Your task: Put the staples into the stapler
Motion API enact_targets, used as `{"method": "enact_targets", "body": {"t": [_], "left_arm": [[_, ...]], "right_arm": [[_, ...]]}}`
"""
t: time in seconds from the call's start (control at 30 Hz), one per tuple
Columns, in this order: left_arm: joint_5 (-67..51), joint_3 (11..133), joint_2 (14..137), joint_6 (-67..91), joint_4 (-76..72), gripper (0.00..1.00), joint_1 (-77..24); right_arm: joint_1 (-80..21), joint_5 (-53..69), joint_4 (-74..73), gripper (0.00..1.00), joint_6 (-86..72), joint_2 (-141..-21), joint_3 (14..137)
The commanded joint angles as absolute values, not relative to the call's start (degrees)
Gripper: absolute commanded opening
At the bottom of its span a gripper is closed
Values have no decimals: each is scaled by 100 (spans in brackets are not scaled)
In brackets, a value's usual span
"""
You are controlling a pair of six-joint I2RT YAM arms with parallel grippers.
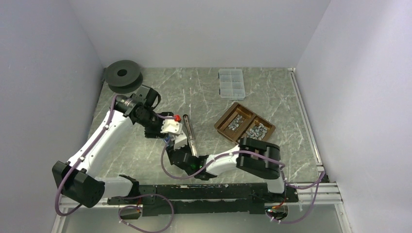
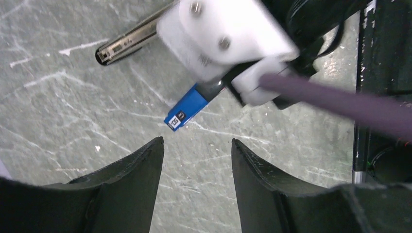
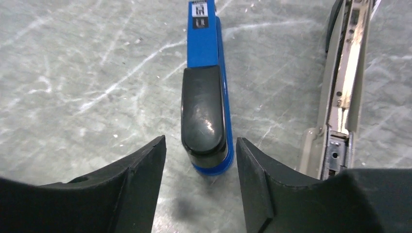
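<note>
The right end effector point(image 3: 200, 140) is released and straddles the black-padded end of the blue stapler point(image 3: 204, 87). The left end effector point(image 2: 197, 141) hangs open and empty near its other tip. A silver magazine rail point(image 3: 342, 77) lies just beside the stapler. The staples point(image 1: 234, 121), small silvery strips, fill a brown tray point(image 1: 221, 127) well apart. The stapler's label point(image 3: 199, 14) perhaps shows an "H".

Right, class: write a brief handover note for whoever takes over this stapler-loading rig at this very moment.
Left gripper: open, empty.
Right gripper: open, straddling the blue stapler at its end, not gripping.
The open stapler lies beside it, rail exposed.
Staples sit in the brown tray.
Done: stapler opened.
Left: fetch a strip, seat it in the rail, close.
</note>
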State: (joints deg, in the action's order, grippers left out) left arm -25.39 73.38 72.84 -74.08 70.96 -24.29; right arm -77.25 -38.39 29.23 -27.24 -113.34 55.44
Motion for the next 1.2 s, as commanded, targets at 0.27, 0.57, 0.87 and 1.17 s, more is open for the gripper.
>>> {"method": "enact_targets", "body": {"t": [0.27,0.57,0.87,1.17], "left_arm": [[-2278,7216,7395,-7267,6706,59,-1811],[-2945,7293,7905,-8004,6224,74,-1714],[-3131,7686,8926,-8851,5653,88,-1714],[-3220,8164,9942,-9218,5524,92,-1747]], "right_arm": [[-7864,-3774,1885,72,-3095,-9265,5127],[-8077,-4461,-332,82,-4635,-8778,4774],[-8151,-4529,-646,80,-5133,-9286,4741],[-8156,-4557,-512,66,-5150,-9517,4632]]}}
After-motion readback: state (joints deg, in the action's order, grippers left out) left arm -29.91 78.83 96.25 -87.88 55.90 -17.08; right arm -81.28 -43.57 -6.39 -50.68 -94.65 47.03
